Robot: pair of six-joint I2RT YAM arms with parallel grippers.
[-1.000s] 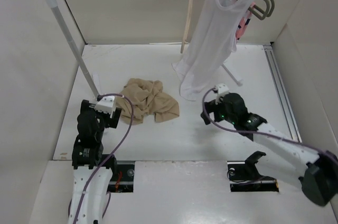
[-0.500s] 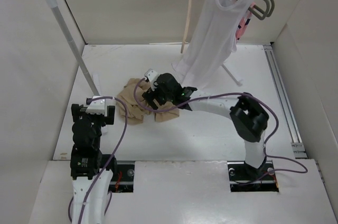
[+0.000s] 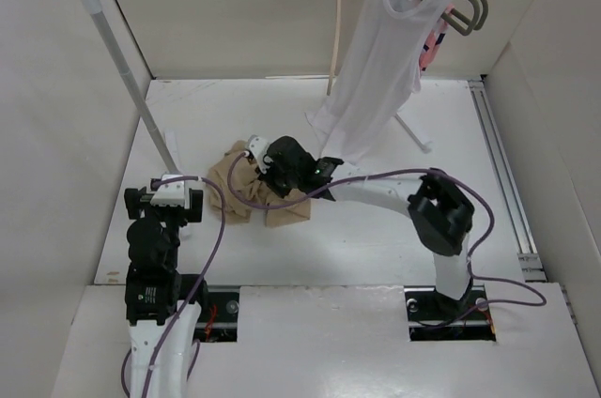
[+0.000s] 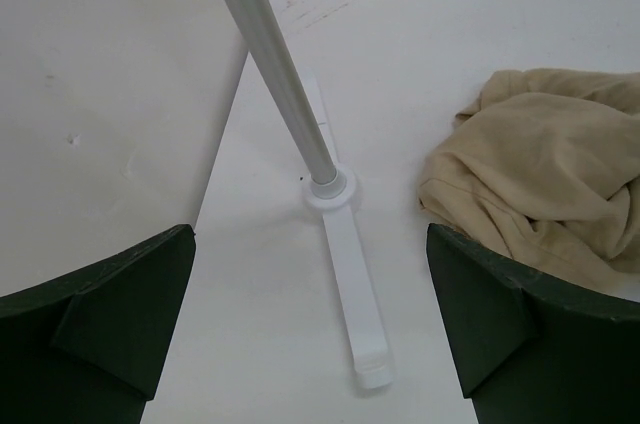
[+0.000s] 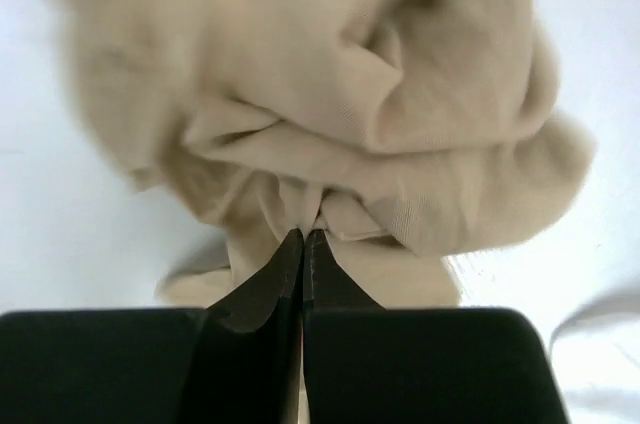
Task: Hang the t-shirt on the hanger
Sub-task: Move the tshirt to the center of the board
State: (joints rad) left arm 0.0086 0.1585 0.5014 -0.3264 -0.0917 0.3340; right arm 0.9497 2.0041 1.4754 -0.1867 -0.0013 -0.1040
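The tan t-shirt (image 3: pixel 237 188) lies crumpled on the white table, left of centre. My right gripper (image 3: pixel 266 165) reaches across onto it, and in the right wrist view its jaws (image 5: pixel 303 232) are shut, pinching a fold of the t-shirt (image 5: pixel 400 94) at the tips. My left gripper (image 3: pixel 169 194) stands open just left of the shirt with nothing between its fingers (image 4: pixel 310 236); the t-shirt (image 4: pixel 540 164) shows at its right. A thin cream hanger (image 3: pixel 334 18) hangs edge-on from the rail at the back.
The rack's grey pole (image 3: pixel 122 69) rises at the left from a white foot (image 4: pixel 350 284) right ahead of my left gripper. A white tank top (image 3: pixel 376 79) hangs on a grey-green hanger (image 3: pixel 470 6), with a pink garment (image 3: pixel 434 49) behind. Walls enclose three sides.
My right arm swung from the right side across to the t-shirt and its jaws closed on a fold, bunching the cloth. The left gripper drew back a little and stayed open.
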